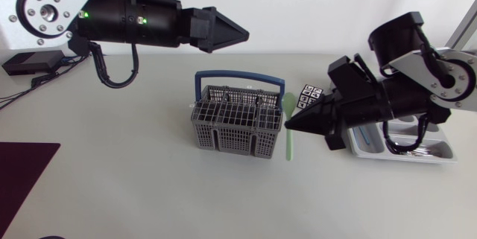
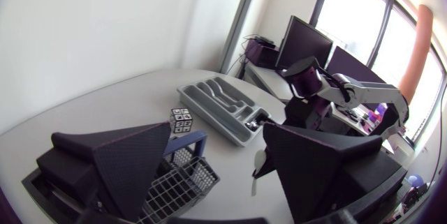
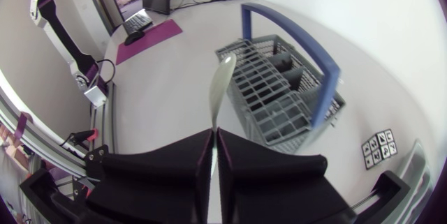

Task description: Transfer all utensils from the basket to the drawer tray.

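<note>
The right tool [image 1: 289, 126] is pinched shut just below the bowl of the green spoon [image 1: 288, 103], just beside the basket [image 1: 237, 127]; the left tool [image 1: 243, 32] hangs wide above. The spoon looks like light, stiff, slick plastic, so the flat handle seems the right hold for carrying it to the tray [image 1: 446, 154].

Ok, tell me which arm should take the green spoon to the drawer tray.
Right. The right gripper is shut on the green spoon, and the drawer tray lies beside that arm. The left gripper is open and empty, high above the table.
</note>
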You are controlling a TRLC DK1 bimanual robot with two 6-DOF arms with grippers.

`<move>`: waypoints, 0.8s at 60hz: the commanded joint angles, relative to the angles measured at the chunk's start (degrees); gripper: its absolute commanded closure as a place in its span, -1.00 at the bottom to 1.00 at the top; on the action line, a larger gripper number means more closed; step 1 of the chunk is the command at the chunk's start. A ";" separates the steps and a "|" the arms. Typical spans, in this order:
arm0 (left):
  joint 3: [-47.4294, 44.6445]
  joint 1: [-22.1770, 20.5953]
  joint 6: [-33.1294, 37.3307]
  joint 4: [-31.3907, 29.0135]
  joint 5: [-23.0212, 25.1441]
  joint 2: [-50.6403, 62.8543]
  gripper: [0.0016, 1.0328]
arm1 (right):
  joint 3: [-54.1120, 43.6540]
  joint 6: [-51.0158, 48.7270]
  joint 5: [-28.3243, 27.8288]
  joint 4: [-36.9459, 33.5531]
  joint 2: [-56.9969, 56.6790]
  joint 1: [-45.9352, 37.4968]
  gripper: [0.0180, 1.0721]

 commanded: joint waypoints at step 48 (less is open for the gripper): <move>-8.89 7.90 12.15 -4.23 -16.81 1.08 -0.91 | -3.67 -45.04 16.99 17.99 17.91 -52.63 0.89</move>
